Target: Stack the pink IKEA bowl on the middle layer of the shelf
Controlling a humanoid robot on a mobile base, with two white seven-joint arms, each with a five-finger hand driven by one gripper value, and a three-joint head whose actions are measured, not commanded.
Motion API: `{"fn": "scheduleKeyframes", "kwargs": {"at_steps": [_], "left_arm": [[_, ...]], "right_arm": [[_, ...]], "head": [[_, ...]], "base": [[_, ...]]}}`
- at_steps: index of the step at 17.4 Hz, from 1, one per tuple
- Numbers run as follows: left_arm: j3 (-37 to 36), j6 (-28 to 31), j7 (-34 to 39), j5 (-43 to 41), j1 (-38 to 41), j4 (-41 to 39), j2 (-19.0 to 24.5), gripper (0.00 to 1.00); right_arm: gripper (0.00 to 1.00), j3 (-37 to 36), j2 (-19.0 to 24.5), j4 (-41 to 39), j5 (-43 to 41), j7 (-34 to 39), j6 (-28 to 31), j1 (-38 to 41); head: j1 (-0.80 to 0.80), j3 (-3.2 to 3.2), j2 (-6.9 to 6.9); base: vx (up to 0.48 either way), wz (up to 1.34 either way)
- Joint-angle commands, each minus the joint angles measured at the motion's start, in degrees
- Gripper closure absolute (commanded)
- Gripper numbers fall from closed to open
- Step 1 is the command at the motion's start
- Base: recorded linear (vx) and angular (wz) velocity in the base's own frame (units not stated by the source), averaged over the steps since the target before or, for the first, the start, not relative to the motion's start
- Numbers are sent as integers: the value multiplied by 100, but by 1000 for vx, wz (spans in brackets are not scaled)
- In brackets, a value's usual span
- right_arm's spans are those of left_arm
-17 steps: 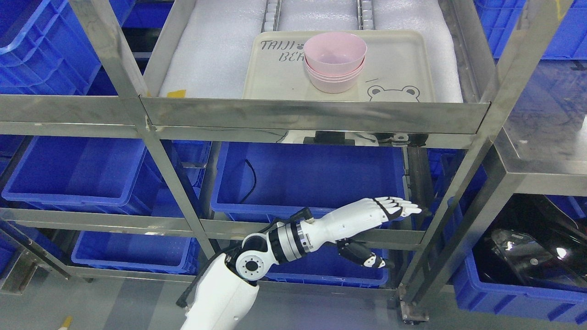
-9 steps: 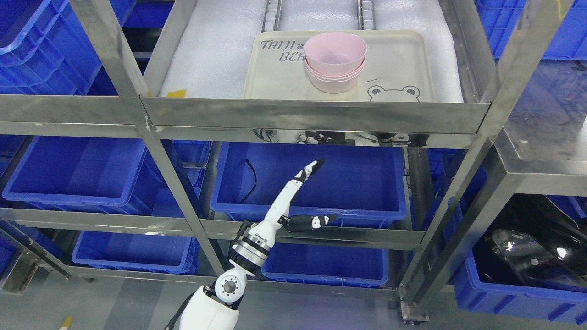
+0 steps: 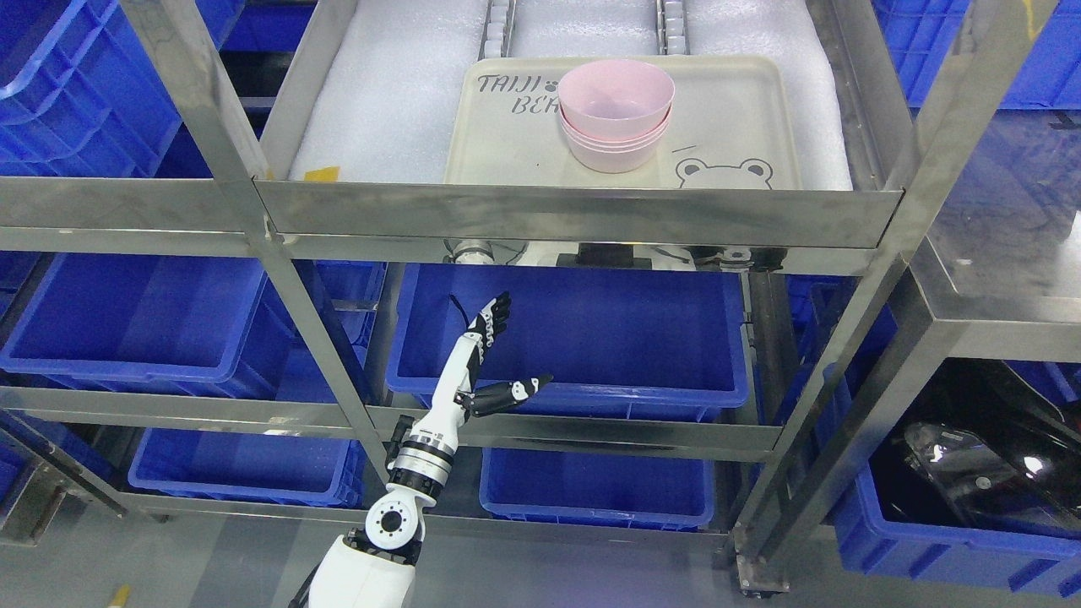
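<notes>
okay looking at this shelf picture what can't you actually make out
All head view:
- Lower bowls in the pink bowl stack: the top bowl hides all but their rims, so the count is uncertain.
- Tray lettering: partly covered by the bowls.
- Left hand: open, seen edge-on.
- Right hand: out of frame.
- Dark object at lower right: cut off by the edge, unidentifiable.

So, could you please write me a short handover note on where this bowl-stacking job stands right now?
Left hand: open, fingers straight, thumb out, holding nothing. It is raised in front of the blue bin on the level below the tray, well under the bowls.
Right hand: not in view.
Pink bowls: nested in one stack, upright, on the beige tray on the padded shelf.
Done: a stack stands on the tray; no loose bowl shows anywhere.
Left: probably nothing to stack; check for any bowl outside the picture, then lower the arm.
</notes>
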Motion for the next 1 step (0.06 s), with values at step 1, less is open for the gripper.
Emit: {"fn": "scheduleKeyframes", "kwargs": {"at_steps": [1], "left_arm": [[368, -10, -49, 260, -129, 323, 101, 0]], "right_arm": [[0, 1, -100, -100, 1, 2, 1, 132]], "head": [[0, 0, 0]], "base": [[0, 0]]}}
